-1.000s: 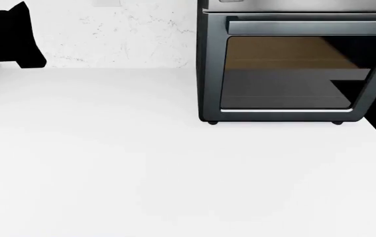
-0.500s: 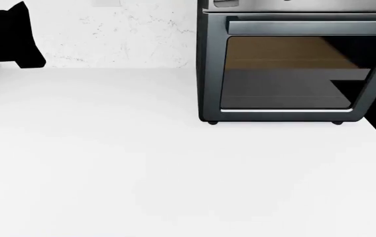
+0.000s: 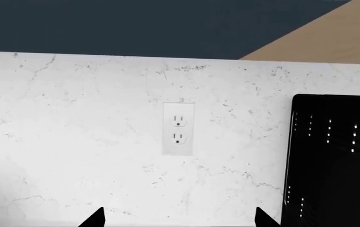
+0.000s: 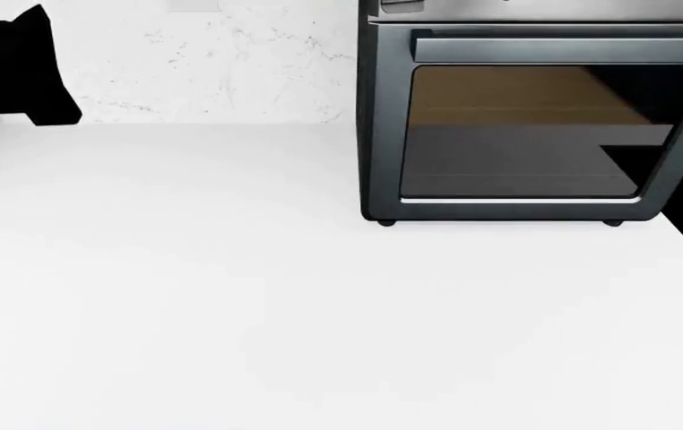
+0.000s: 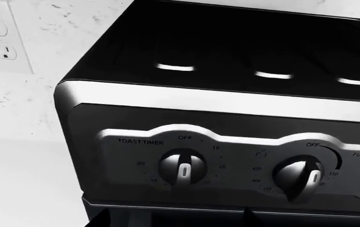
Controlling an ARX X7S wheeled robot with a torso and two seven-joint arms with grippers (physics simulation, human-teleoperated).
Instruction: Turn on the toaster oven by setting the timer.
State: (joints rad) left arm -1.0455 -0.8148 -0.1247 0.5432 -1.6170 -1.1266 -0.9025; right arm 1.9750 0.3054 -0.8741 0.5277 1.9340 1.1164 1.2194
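Toaster oven (image 4: 533,125) sits on white counter (image 4: 258,313), against wall. Right gripper (image 5: 174,218) faces timer knob (image 5: 183,169), fingers spread, holding nothing. Left gripper (image 3: 180,218) spread wide, empty, facing outlet (image 3: 178,128). Risk: grabbing neighbouring knob (image 5: 298,175) instead, since both sit close together.

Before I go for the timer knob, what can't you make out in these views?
- Right gripper: only fingertip edges enter the right wrist view; open or shut unclear; absent from head view.
- Left gripper: a black silhouette in head view; state unclear.
- Toaster oven control panel: cut off by the head view's top edge.
- Third knob: cut off at the right wrist view's edge.
- Dial numbers around the timer knob: mostly too small.
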